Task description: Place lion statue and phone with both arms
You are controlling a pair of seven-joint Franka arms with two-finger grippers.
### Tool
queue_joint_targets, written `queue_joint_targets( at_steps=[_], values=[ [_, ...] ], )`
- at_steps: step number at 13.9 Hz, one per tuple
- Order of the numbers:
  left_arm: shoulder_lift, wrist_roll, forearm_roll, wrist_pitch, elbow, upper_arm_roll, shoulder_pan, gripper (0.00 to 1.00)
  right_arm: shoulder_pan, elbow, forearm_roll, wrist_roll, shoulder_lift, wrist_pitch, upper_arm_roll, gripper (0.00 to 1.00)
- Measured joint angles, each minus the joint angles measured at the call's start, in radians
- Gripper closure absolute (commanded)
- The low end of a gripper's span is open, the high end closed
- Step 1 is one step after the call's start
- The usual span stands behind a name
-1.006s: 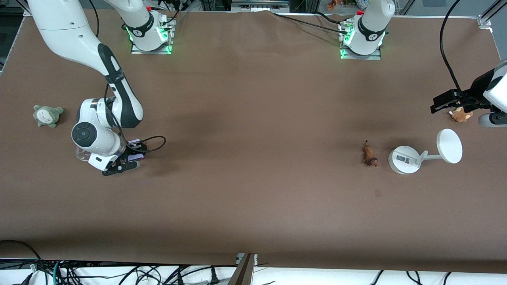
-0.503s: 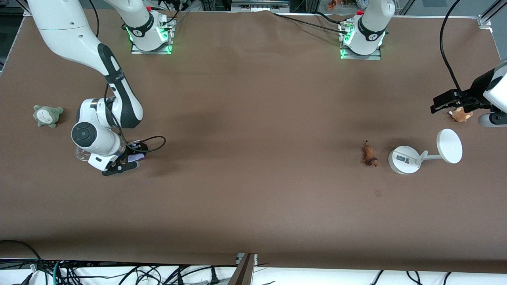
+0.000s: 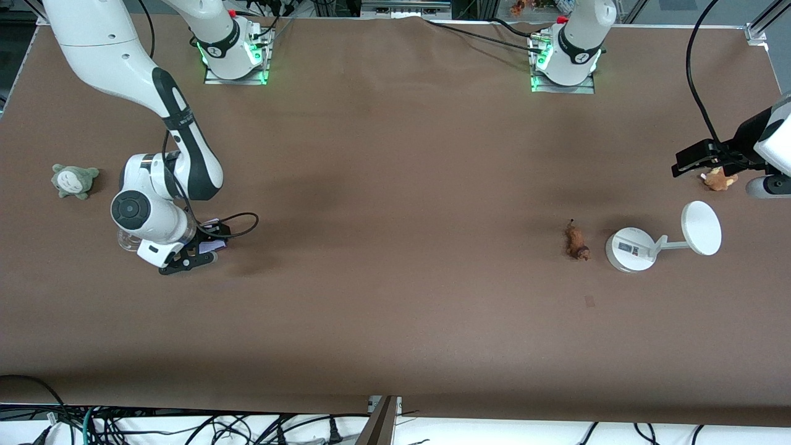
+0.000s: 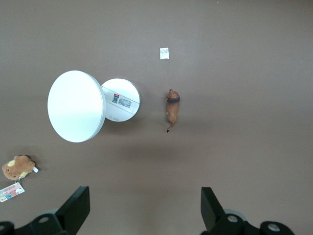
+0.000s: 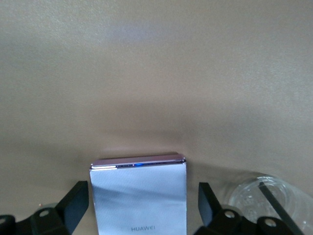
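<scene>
The brown table (image 3: 395,247) fills the room's middle, with 2 white arms reaching over it. The right arm bends low toward its own end of the table, and the right gripper (image 3: 196,250) sits down at the tabletop with its fingers spread wide on either side of the phone (image 5: 139,198), not touching it. The phone, pale lavender with a "HUAWEI" mark, lies flat on the table between those fingers, beside a clear glass (image 5: 259,200). The left arm hangs up high near its end of the table, and the left gripper (image 4: 142,208) is over bare table with its fingers (image 4: 76,205) spread wide and empty. A white stand (image 3: 631,248) with a round disc (image 3: 701,227) stands toward the left arm's end. The lion statue (image 3: 577,241) lies on the table just beside the stand's base, toward the middle of the table, apart from both grippers. A grey-green plush (image 3: 74,180) sits near the right arm's end, and a small brown plush (image 3: 718,179) with a card tag rests under the left arm
</scene>
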Motion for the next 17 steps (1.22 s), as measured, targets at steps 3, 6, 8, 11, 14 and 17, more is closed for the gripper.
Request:
queue_joint_targets(
  at_steps=[3,6,8,11,14,17],
  values=[
    [0.000,0.000,0.000,0.000,0.000,0.000,0.000,0.00,0.000,0.000,0.000,0.000,-0.006,0.000,0.006,0.01],
    [0.000,0.000,0.000,0.000,0.000,0.000,0.000,0.00,0.001,0.000,0.000,0.002,-0.011,0.000,0.013,0.01],
    [0.000,0.000,0.000,0.000,0.000,0.000,0.000,0.00,0.002,0.001,0.001,0.030,-0.019,-0.009,0.033,0.01],
    [0.000,0.000,0.000,0.000,0.000,0.000,0.000,0.00,0.005,0.028,0.001,0.102,-0.042,-0.071,0.074,0.01],
    [0.000,0.000,0.000,0.000,0.000,0.000,0.000,0.00,0.006,0.108,0.001,0.212,-0.083,-0.225,0.132,0.01],
    [0.000,0.000,0.000,0.000,0.000,0.000,0.000,0.00,0.009,0.215,0.001,0.305,-0.129,-0.387,0.175,0.01]
  ],
)
